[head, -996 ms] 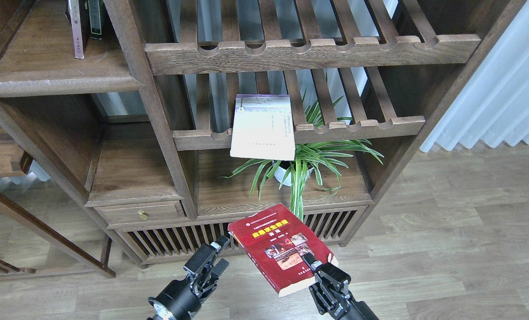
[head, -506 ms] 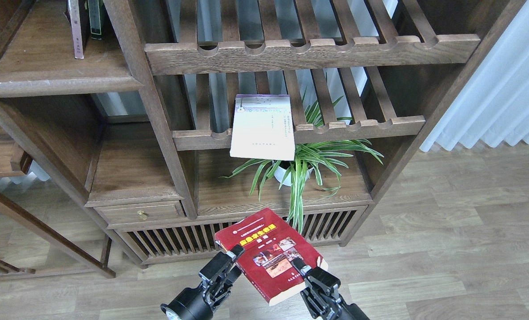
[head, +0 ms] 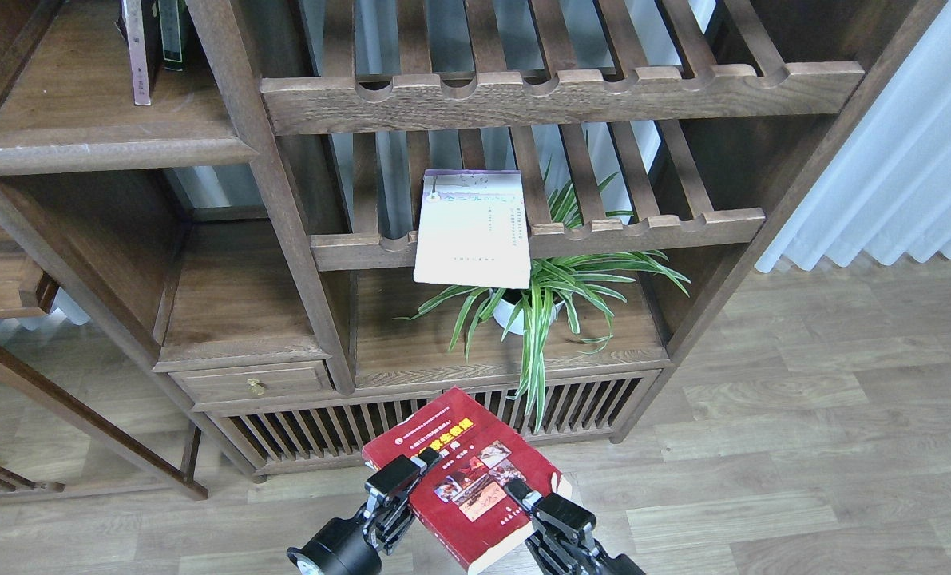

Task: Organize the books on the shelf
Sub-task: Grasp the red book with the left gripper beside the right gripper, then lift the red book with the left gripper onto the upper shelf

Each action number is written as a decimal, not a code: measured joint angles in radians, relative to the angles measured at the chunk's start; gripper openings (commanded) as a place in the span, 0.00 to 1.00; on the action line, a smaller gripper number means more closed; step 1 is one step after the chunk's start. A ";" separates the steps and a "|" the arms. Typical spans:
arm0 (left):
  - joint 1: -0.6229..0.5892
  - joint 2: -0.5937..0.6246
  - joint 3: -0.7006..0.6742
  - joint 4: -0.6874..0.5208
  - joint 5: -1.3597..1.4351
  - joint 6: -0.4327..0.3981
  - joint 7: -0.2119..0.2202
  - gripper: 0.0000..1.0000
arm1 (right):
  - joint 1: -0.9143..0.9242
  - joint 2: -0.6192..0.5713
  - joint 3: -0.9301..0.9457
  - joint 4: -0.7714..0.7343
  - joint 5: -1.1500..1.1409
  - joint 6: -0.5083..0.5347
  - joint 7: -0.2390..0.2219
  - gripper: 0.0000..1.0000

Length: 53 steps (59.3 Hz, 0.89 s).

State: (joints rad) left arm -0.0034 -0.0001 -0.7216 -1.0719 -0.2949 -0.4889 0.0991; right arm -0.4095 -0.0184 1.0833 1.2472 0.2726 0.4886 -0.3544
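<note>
— At the bottom centre of the frame, what is holding the red book (head: 463, 479)?

— Both grippers. The right gripper (head: 532, 503) has its jaws closed on the book's lower right edge, and the left gripper (head: 411, 471) now has its jaws pinched on the left edge (half a second ago it was only just reaching that edge, and a second ago it stood apart with its fingers spread).

— Has the book shifted?

— Yes. It has slid lower and further left in the frame than before, and now covers less of the slatted cabinet front (head: 299, 435).

— And the other books?

— Unchanged. The pale lavender-to-cream book (head: 473, 228) lies on the middle slatted rack (head: 643, 228), its lower edge hanging over the front rail above the spider plant (head: 547, 299). The maroon book (head: 136, 52) stands upright on the solid shelf (head: 108, 148) at the upper left, just beside a thin dark-green book (head: 172, 32).
</note>
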 measured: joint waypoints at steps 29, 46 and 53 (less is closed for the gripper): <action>0.058 0.354 -0.300 -0.304 0.014 0.000 0.039 0.00 | 0.015 0.005 0.002 -0.006 -0.120 0.000 0.012 0.97; -0.075 0.502 -0.397 -0.311 0.012 0.000 0.036 0.00 | 0.017 0.006 0.002 -0.015 -0.122 0.000 0.012 0.97; -0.155 0.586 -0.458 -0.312 0.013 0.000 0.047 0.00 | 0.017 0.007 0.008 -0.015 -0.122 0.000 0.012 0.97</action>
State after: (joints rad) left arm -0.1581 0.5862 -1.1794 -1.3837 -0.2821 -0.4887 0.1465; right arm -0.3926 -0.0116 1.0913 1.2318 0.1503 0.4887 -0.3419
